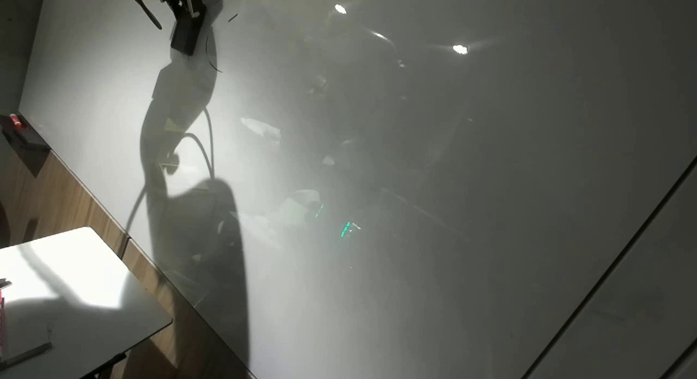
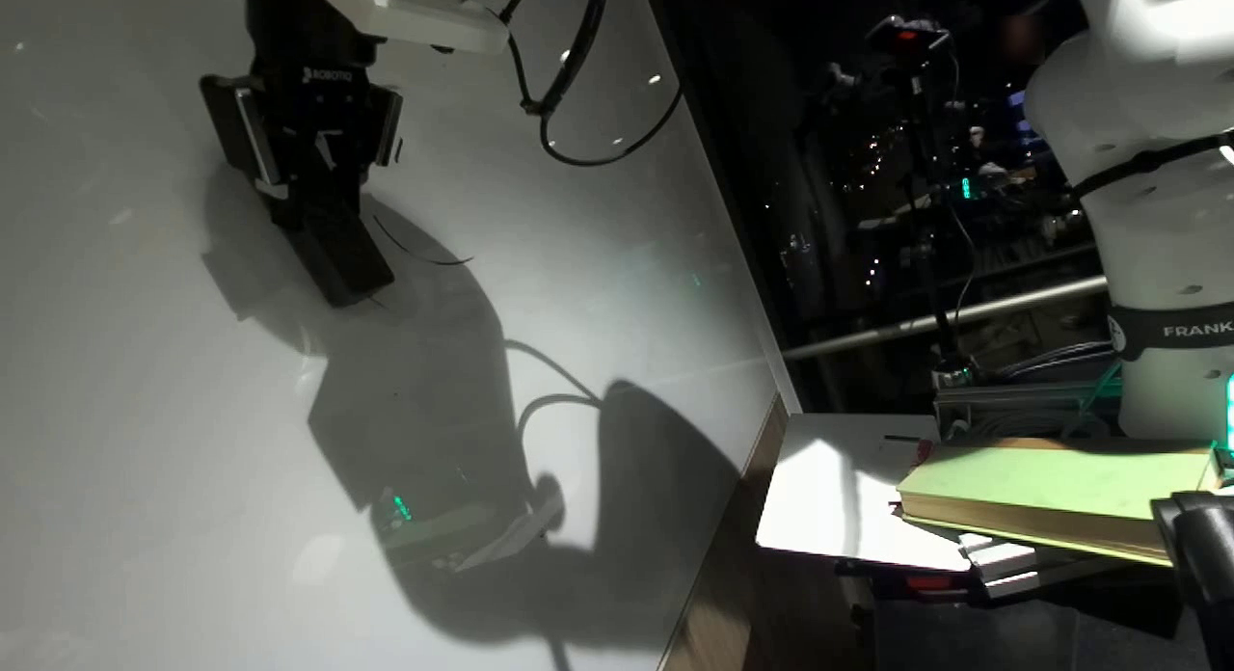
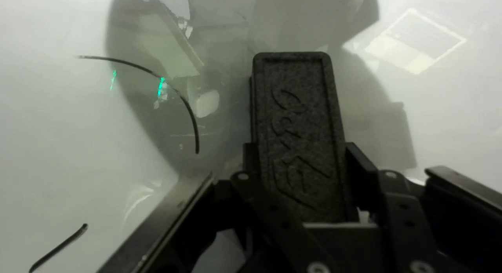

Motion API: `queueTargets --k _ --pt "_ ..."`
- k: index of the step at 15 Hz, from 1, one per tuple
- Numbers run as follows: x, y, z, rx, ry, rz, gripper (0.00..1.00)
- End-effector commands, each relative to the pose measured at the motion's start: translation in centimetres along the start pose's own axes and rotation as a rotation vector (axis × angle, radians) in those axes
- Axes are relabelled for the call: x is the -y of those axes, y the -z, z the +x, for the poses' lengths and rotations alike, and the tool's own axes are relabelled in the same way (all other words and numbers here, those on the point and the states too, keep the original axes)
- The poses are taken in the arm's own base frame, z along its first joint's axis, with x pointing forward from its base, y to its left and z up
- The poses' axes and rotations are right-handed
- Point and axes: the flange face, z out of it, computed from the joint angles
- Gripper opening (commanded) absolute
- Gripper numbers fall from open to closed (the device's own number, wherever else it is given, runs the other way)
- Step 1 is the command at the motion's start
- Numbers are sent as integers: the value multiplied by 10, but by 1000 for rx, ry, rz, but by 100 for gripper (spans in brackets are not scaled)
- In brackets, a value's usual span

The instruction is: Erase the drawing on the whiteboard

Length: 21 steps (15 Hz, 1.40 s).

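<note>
My gripper (image 3: 302,163) is shut on a dark felt eraser (image 3: 298,108), its pads against both long sides. The drawing shows as separate thin dark strokes: a curved line (image 3: 190,107) left of the eraser and a short stroke (image 3: 59,246) at lower left in the wrist view. In an exterior view, a curve (image 2: 410,251) lies beside the eraser (image 2: 337,256); part of the drawing may be hidden behind the gripper. The whiteboard (image 1: 381,313) fills most of an exterior view. Whether the eraser touches the board I cannot tell.
The arm's large shadow (image 1: 190,248) and bright reflections fall across the board. Beyond the board's lower edge stands a small white table (image 1: 60,324). A thick pale-green book (image 2: 1051,478) lies near the robot base. Black cables (image 2: 578,54) loop beside the wrist.
</note>
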Motion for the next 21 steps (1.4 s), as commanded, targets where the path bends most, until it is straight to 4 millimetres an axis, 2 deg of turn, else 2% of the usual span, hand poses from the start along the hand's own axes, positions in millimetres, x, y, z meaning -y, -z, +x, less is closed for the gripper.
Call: queueTargets --k 1,6,13,16,21 --pt "-44 -58 15 -17 9 -52 30" --pt "-67 -70 -2 10 10 -105 30" --pt "-112 -71 -14 22 -33 -187 30" --pt "-136 -71 -21 31 -63 -215 30" --pt "-186 -74 -28 55 -127 -261 30"
